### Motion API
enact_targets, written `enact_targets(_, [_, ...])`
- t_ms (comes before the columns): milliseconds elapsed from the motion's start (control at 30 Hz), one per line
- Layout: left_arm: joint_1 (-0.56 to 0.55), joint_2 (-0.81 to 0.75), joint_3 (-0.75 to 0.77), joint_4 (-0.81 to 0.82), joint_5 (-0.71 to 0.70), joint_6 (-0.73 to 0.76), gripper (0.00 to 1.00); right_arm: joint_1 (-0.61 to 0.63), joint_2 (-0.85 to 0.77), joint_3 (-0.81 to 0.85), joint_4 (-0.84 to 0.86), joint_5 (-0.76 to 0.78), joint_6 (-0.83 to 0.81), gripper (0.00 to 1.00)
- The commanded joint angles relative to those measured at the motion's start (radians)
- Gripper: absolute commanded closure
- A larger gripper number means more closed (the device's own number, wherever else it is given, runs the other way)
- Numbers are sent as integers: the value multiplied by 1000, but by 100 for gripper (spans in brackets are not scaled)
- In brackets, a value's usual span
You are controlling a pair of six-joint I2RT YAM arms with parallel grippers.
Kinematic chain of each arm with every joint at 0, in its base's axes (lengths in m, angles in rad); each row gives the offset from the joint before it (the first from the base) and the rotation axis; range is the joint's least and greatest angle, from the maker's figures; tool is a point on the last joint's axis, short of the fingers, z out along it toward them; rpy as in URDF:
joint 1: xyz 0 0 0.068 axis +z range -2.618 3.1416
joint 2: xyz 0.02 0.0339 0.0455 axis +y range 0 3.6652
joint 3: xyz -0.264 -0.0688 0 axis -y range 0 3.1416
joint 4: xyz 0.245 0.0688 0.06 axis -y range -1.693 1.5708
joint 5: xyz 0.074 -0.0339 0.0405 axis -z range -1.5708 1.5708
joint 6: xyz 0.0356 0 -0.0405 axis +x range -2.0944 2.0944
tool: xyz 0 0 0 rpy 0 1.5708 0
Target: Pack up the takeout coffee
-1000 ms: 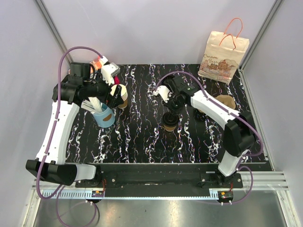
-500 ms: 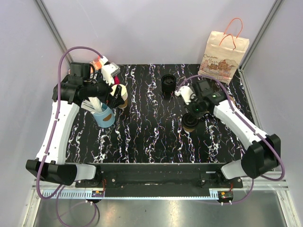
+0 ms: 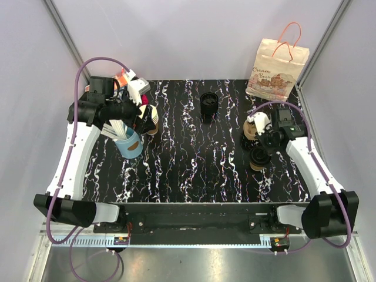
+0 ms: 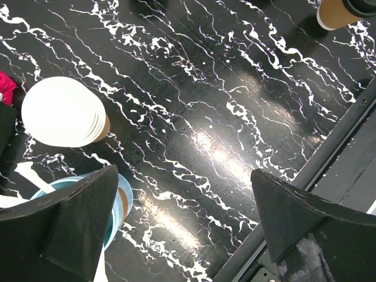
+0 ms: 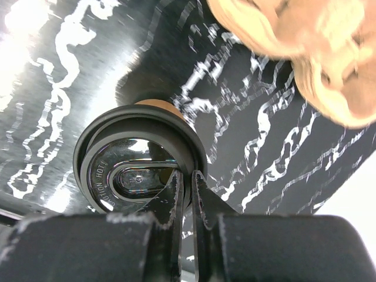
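Observation:
The takeout coffee [image 3: 258, 158], a brown paper cup with a black lid [image 5: 138, 167], is at the right of the table. My right gripper [image 3: 261, 150] [image 5: 189, 173] is shut on the lid's rim, one finger inside and one outside. The brown pulp cup tray [image 3: 251, 130] [image 5: 305, 53] lies just behind it, mostly hidden under the arm in the top view. My left gripper [image 3: 140, 119] [image 4: 183, 172] is open and empty, above the stack of lidless cups [image 3: 151, 117] [image 4: 61, 111] and the blue cup of white sticks [image 3: 130, 144] [image 4: 120, 202].
A black stack of lids [image 3: 208, 103] stands at the back middle. A paper bag with orange handles [image 3: 277, 69] stands at the back right corner. The table's front edge [image 4: 329, 147] runs along the right of the left wrist view.
My right arm has carried the coffee from the table's middle to the right, next to the cup tray. The black stack of lids has come into view. The left arm has barely moved.

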Motion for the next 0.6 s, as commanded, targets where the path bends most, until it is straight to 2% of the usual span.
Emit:
enact_targets(0, [5,8,40,19,56,-7,1,-62,-28,-23,32,-36,-48,100])
enact_targets(267, [5,5,38,16,62,-4,1,-182,-11,-49,66,-75,-82,100])
enact_targets(567, [5,-1,34,16,65,-2,1,-219,-13,-84,80,-102,-103,96])
